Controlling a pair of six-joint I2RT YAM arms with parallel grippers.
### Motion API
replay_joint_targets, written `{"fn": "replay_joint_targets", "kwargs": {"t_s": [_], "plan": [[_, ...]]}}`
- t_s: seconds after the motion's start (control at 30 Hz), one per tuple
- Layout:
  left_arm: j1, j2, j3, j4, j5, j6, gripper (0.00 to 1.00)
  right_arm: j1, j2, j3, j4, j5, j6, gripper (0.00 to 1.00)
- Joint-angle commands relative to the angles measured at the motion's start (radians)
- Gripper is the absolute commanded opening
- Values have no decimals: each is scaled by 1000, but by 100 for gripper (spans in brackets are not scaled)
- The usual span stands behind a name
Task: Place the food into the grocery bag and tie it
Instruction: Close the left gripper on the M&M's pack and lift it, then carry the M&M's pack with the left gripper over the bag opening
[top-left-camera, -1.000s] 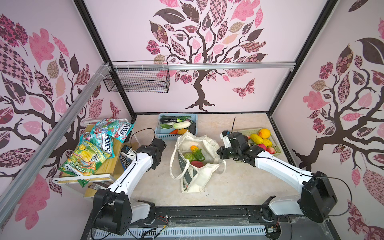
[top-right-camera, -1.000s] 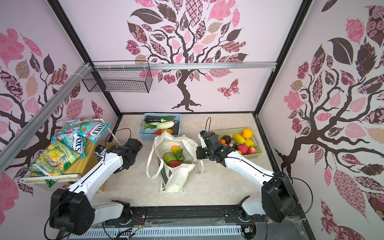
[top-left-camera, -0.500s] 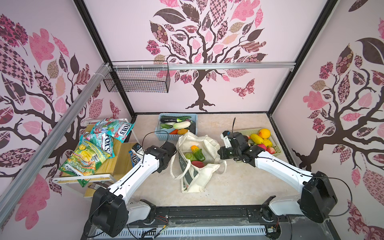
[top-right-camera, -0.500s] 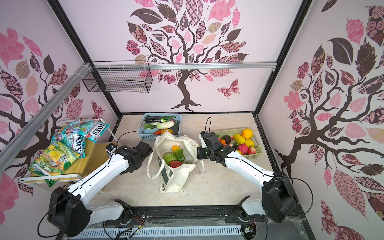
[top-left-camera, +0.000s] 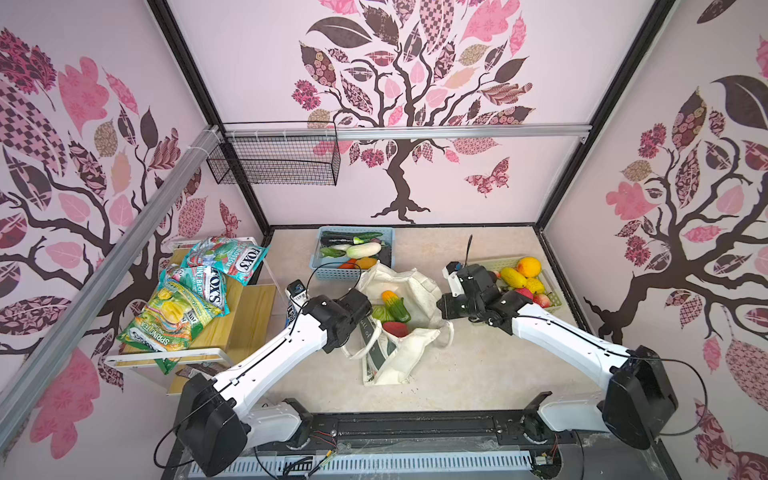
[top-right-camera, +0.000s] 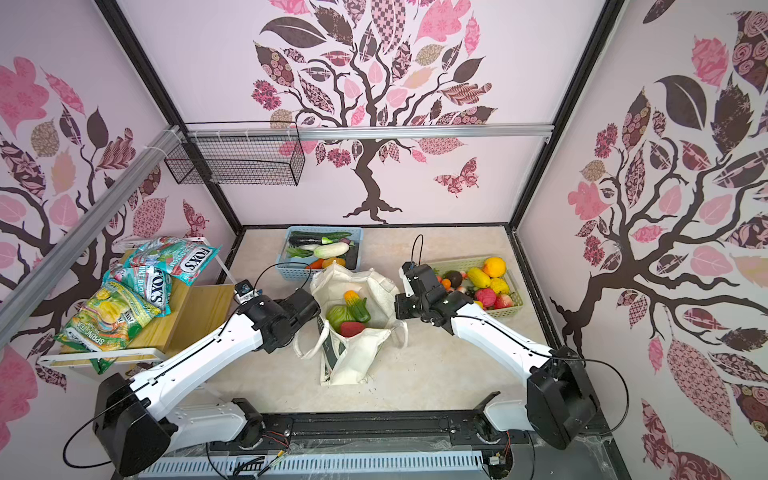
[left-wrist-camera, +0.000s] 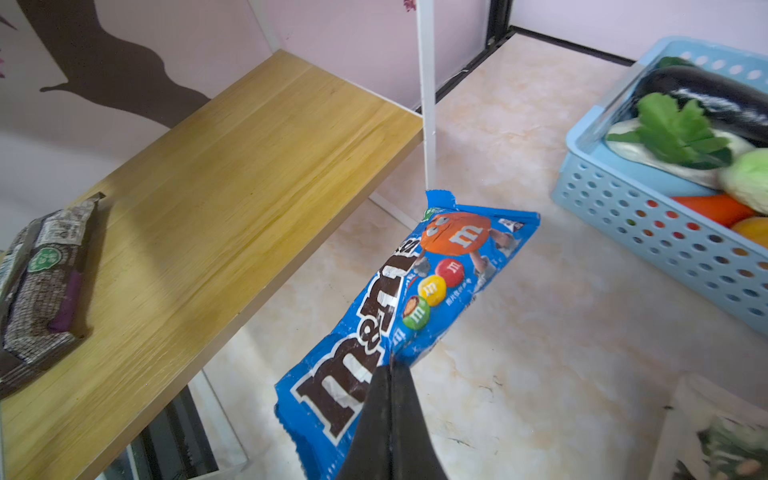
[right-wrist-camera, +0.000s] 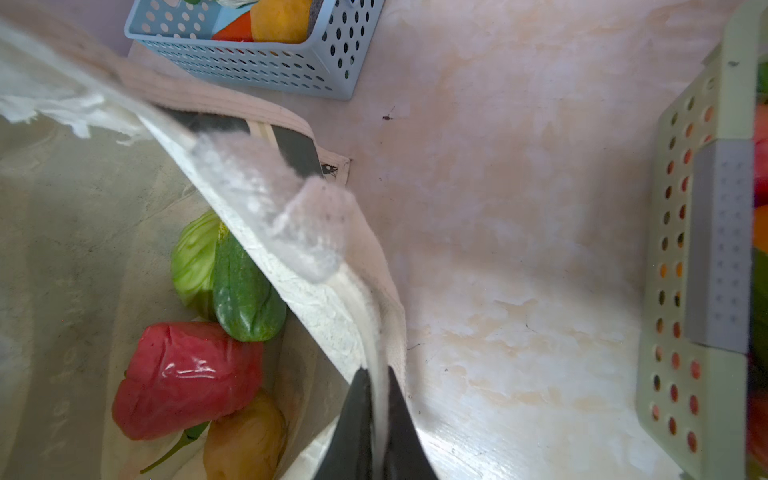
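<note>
The grocery bag, a cream canvas tote, stands open at the middle of the floor. Food lies in it: a green cabbage, a cucumber, a red pepper and a yellow piece. My right gripper is shut on the bag's right rim, with cream fabric pinched between its fingers. My left gripper is shut on the middle of a long edge of a blue m&m's packet, which hangs above the floor between the wooden shelf and the bag's left side.
A blue basket of vegetables stands behind the bag. A pale green basket of fruit is at the right. The wooden shelf at the left carries snack packets and a dark packet. A wire basket hangs on the back wall.
My left arm has swung to the right, from the shelf towards the bag's left side, with the packet in its grip. The right arm has stayed where it was, holding the rim.
</note>
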Motion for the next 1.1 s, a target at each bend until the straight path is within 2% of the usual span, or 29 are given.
{"fn": "replay_joint_targets", "kwargs": {"t_s": [0.0, 0.27, 0.47, 1.07], "plan": [[-6, -45, 44, 57, 11, 93, 5, 7, -31, 7, -44, 20, -14, 10], [-6, -126, 36, 242, 94, 329, 5, 6, -29, 14, -67, 41, -15, 10], [-4, -128, 71, 324, 166, 466, 5, 7, -23, 17, -74, 49, -13, 10], [22, -74, 255, 392, 358, 635, 5, 6, -28, 53, -92, 62, -5, 10]]}}
